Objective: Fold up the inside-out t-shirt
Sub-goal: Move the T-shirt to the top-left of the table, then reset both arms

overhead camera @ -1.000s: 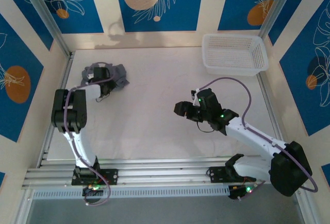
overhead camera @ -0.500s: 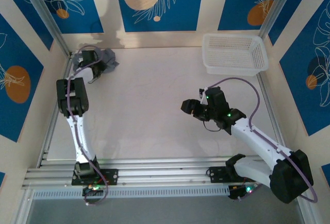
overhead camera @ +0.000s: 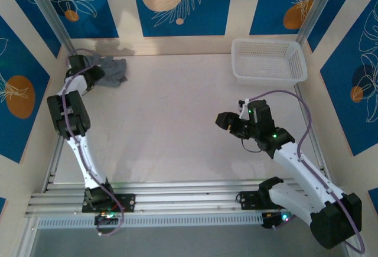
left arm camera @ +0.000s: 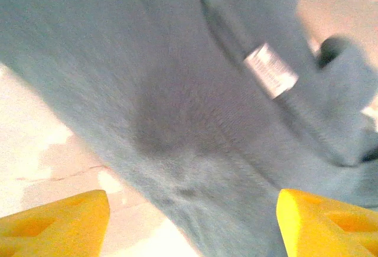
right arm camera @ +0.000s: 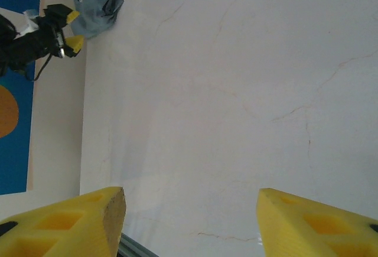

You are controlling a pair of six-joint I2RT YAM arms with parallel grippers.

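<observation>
The inside-out t-shirt [overhead camera: 113, 71] is a crumpled slate-grey heap in the table's far left corner. Up close in the left wrist view the grey cloth [left arm camera: 177, 91] shows a white label [left arm camera: 270, 70] on its seam. My left gripper [overhead camera: 93, 75] is right at the heap's left side, its yellow fingers [left arm camera: 59, 221] spread wide with cloth lying in front of them and nothing clamped. In the right wrist view the left gripper [right arm camera: 73, 29] shows open beside the t-shirt [right arm camera: 97, 0]. My right gripper [overhead camera: 223, 119] hangs open over bare table, right of centre, far from the shirt.
A white plastic basket [overhead camera: 269, 62] stands at the far right. Aluminium posts [overhead camera: 50, 18] and blue patterned walls close in the far left corner around the shirt. The white table top [overhead camera: 177, 115] stretches between the two arms.
My left arm swung the shirt further into the far left corner, and its jaws opened off the cloth. My right arm drifted slightly right and nearer.
</observation>
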